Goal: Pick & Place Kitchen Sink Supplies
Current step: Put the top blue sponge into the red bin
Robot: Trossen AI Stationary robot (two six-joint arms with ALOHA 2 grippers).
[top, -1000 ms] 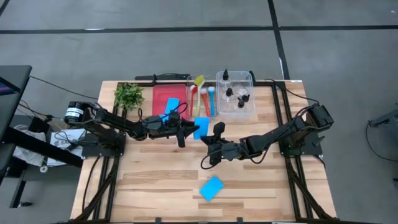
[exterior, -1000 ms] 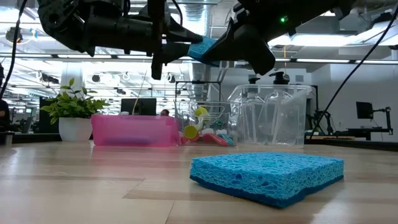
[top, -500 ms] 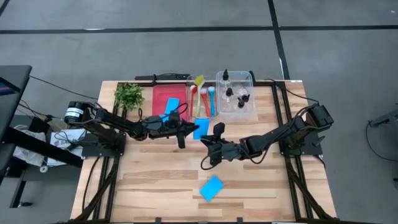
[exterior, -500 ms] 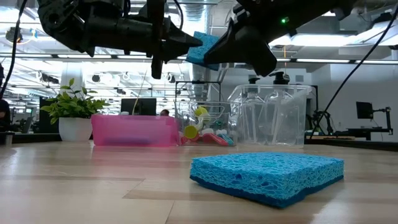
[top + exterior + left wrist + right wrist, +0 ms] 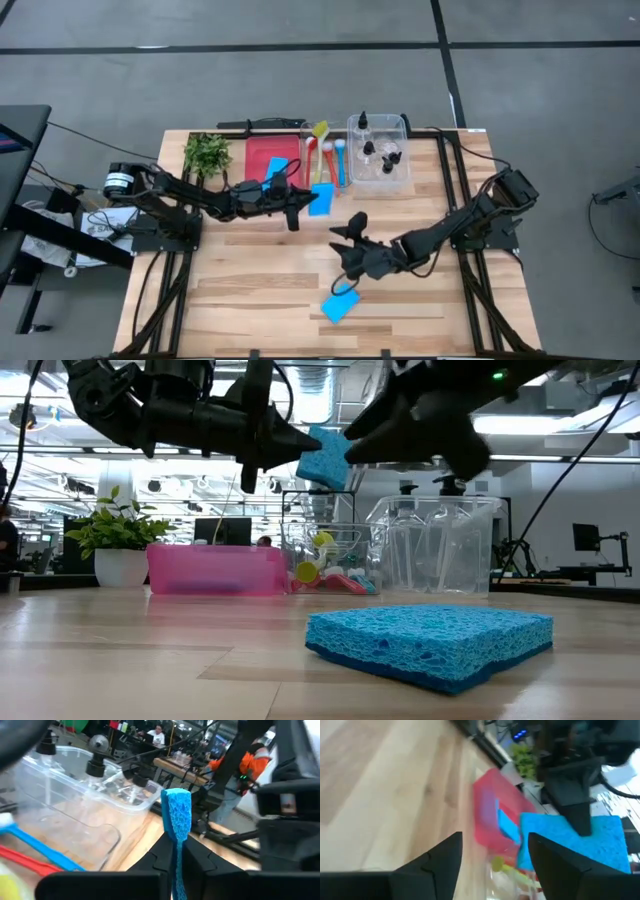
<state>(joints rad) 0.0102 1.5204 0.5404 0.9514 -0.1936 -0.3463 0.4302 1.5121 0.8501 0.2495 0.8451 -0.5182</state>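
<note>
A flat blue sponge (image 5: 321, 199) hangs in the air in front of the brushes, with my left gripper (image 5: 304, 201) shut on it; the left wrist view shows it edge-on (image 5: 176, 815). My right gripper (image 5: 345, 252) stands open, apart from that sponge on its near side, nothing between its fingers (image 5: 492, 865). A second blue sponge (image 5: 340, 303) lies flat on the table near the front edge (image 5: 430, 645). A third sponge (image 5: 275, 170) lies in the red tray. My left gripper pinches the sponge's two flat faces (image 5: 175, 851) between its two fingers, at the sponge's left end. The fingers come level from the table's left. The sponge juts out past the fingertips toward the right, standing on edge and lifted clear of the table.
The red tray (image 5: 258, 160) stands at the back, with the brushes (image 5: 326, 155) beside it and a clear tray (image 5: 400, 172) holding small black-capped bottles. A leafy sprig (image 5: 207, 152) sits at the back left. Bare wood lies on the near left and right.
My right gripper has opened, let go of the held sponge and drawn away toward the table's near edge. The sponge stays in the air with my left gripper alone and has turned a little.
</note>
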